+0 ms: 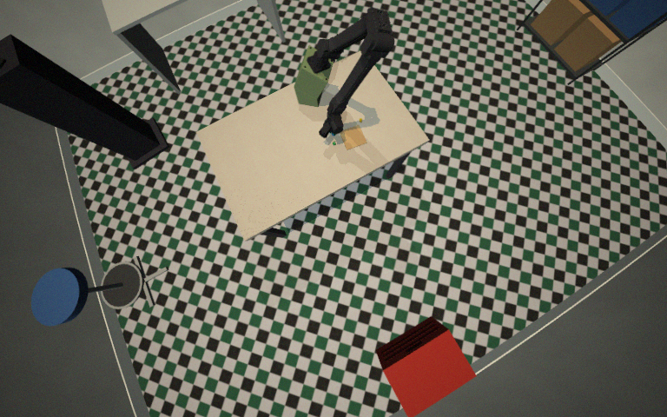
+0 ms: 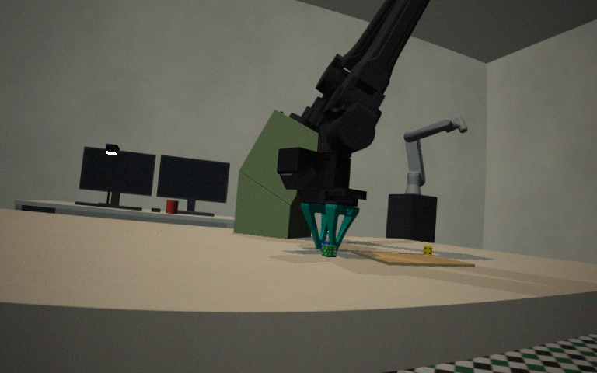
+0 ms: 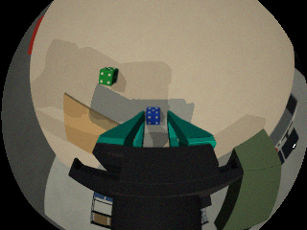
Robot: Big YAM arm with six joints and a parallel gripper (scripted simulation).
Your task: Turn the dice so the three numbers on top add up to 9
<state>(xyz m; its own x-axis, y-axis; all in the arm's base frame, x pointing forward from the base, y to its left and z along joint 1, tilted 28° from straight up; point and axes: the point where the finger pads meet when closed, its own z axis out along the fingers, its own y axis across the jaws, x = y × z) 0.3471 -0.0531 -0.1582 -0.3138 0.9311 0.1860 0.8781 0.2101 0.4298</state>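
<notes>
Fingers (image 1: pixel 326 131) (image 2: pixel 327 247) parted around the blue die (image 2: pixel 325 243) (image 3: pixel 153 115), I grip nothing. All three dice still need placing on the mat (image 1: pixel 354 138) (image 2: pixel 418 259) (image 3: pixel 82 126).

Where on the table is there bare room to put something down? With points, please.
Bare room: the wide stretch of table (image 1: pixel 255 167) left of the green die (image 1: pixel 334 143) (image 2: pixel 329 251) (image 3: pixel 107 76) in the top view. Crowded: around the gripper (image 2: pixel 327 247) (image 3: pixel 155 115), both nearer dice and the mat (image 1: pixel 354 138) (image 2: pixel 413 259) (image 3: pixel 79 122).

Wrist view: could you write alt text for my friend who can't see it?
Teal fingers of a gripper stand open around a blue die on a pale table. A green die sits apart, near an orange mat.
</notes>
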